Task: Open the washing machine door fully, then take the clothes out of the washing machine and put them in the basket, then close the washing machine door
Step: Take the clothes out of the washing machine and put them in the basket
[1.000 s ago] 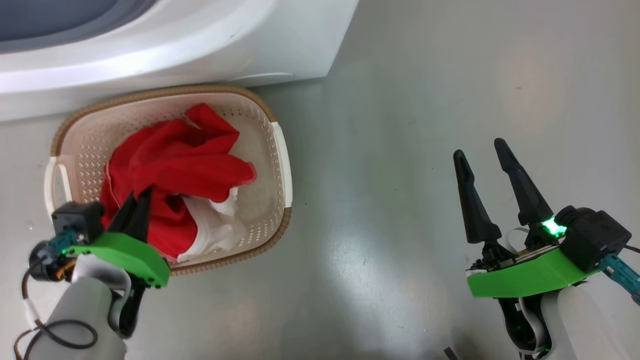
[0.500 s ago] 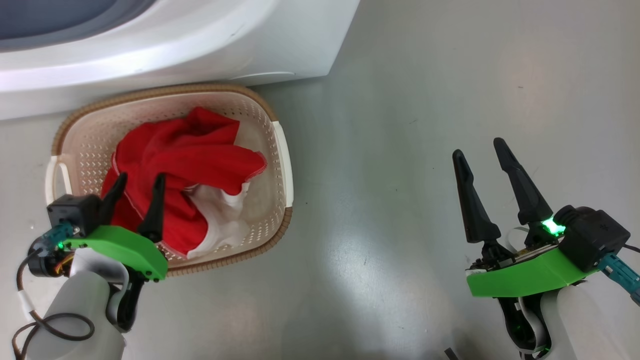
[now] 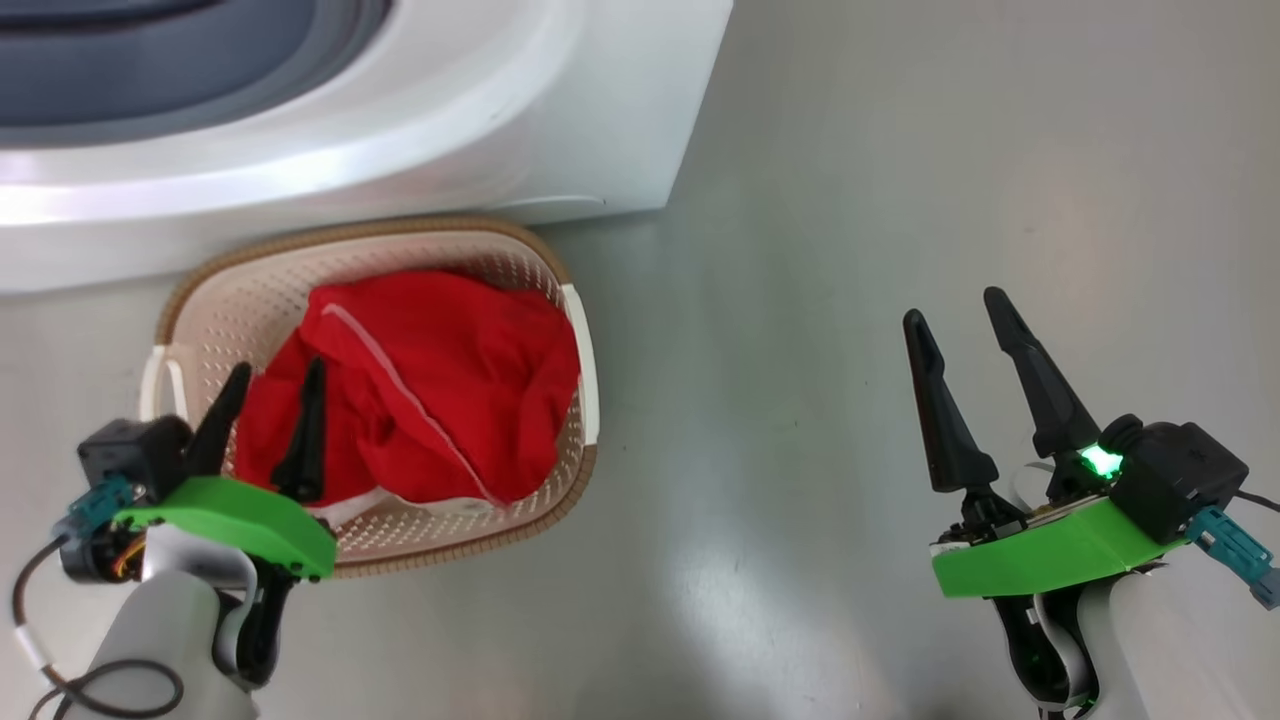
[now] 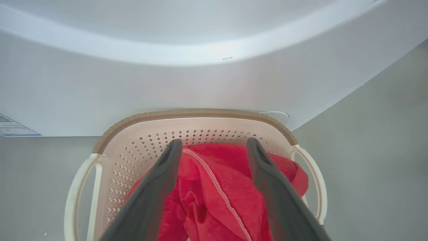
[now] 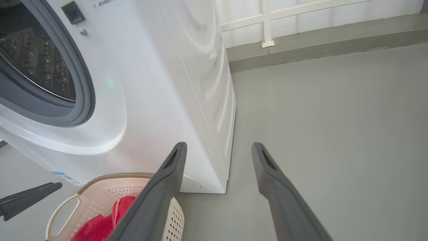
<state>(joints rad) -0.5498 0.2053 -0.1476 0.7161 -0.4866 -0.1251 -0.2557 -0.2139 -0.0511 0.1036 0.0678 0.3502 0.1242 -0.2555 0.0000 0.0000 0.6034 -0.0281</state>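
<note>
The red clothes lie heaped in the cream basket, which stands on the floor right before the white washing machine. My left gripper hangs open just above the basket's near left side, nothing between its fingers; the left wrist view looks down past them at the clothes and the basket. My right gripper is open over bare floor far to the right. In the right wrist view the machine shows its steel drum and grey gasket. The door is out of view.
Grey floor spreads to the right of the machine and basket. A white wall base with a rail runs behind the machine in the right wrist view. A blue label sits low on the machine's front.
My left gripper opened and let the red clothes go; they dropped and lie heaped in the basket. The head camera shifted a little. The right arm stayed put.
</note>
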